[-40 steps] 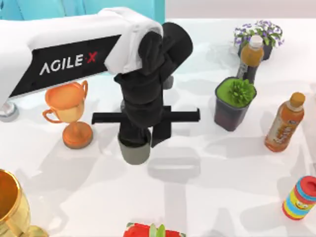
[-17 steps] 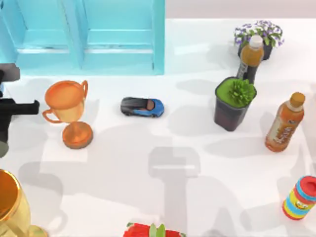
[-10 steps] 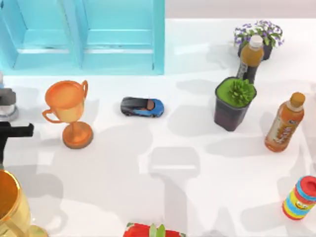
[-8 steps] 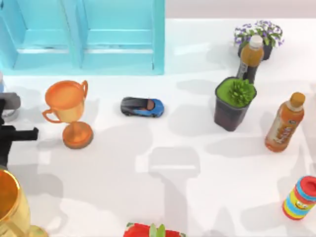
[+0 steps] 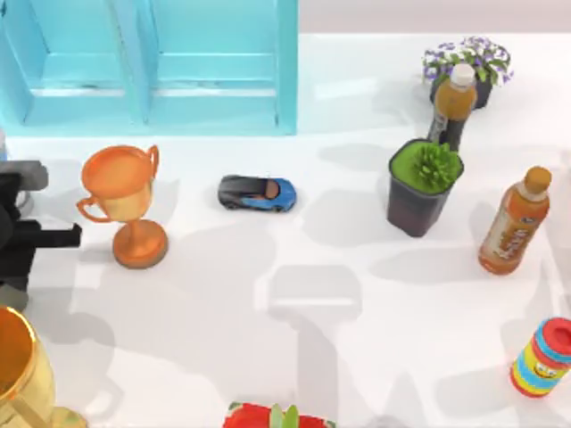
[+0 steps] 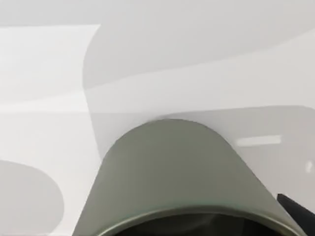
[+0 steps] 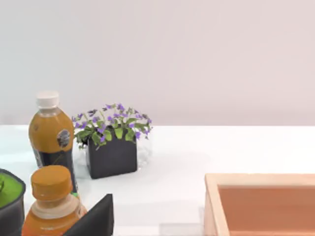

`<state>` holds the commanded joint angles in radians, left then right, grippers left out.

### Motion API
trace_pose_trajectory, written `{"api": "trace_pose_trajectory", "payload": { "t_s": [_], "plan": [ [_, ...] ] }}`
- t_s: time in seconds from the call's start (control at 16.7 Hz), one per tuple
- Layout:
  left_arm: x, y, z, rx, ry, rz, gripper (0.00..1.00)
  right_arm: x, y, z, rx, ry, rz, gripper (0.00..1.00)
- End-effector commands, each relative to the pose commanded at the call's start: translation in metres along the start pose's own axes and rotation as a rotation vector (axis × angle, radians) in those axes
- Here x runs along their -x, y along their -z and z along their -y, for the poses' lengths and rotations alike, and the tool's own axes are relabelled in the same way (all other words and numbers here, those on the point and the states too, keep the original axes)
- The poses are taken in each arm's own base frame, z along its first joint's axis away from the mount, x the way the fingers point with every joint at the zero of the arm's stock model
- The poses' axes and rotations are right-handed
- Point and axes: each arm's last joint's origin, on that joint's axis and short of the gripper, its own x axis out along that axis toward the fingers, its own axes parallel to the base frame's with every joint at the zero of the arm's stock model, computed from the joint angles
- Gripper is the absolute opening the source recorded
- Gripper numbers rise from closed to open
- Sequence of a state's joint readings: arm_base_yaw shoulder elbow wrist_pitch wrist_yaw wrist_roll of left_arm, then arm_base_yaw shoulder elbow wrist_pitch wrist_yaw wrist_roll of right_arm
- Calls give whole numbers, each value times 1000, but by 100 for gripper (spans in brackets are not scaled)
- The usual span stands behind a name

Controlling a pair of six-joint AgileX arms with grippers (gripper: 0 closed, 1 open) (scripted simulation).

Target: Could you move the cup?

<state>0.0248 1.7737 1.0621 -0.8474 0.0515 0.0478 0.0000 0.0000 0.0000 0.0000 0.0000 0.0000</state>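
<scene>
The cup (image 6: pixel 172 182) hangs under the left wrist camera, upright, its rim close to the lens and bare table (image 6: pixel 44 73) beneath it. The left gripper (image 5: pixel 13 259) sits at the table's 9 o'clock edge in the top view. One dark finger (image 6: pixel 298 214) lies against the cup's rim, so the pincer looks to be pinching the cup.

I judge the step in hand to be the carry and set-down. To do it well, hold the cup level and lower it straight until the base meets the table, and only then spread the fingers. Afterwards lift straight up so neither finger drags the rim.

The landing spot is tight. The orange trophy (image 5: pixel 125 201) stands just at the gripper's 3 o'clock, and the big gold trophy (image 5: pixel 18 374) is near at its 6 o'clock. A sideways swing could knock either one, and the orange one looks top-heavy. The blue cabinet (image 5: pixel 152 62) is toward 1 o'clock.

The toy car (image 5: pixel 257 193) lies farther off toward 3 o'clock. The green potted plant (image 5: pixel 419 183), two orange bottles (image 5: pixel 513 223), the purple flowers (image 5: pixel 468 58) and a striped can (image 5: pixel 542 357) are well apart, on the table's 3 o'clock half. The right arm looks parked at that side, its camera facing the flowers and a wooden box (image 7: pixel 261 201).
</scene>
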Motion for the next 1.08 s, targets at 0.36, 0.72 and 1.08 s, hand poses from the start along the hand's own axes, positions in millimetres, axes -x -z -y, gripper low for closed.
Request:
{"api": "trace_pose_trajectory", "payload": {
  "t_s": [0.36,0.72,1.08],
  "plan": [
    [0,0,0,0,0,0,53,0,0,0,0,0,0,100],
    [0,0,0,0,0,0,98,0,0,0,0,0,0,100],
    [0,0,0,0,0,0,100,0,0,0,0,0,0,100]
  ]
}}
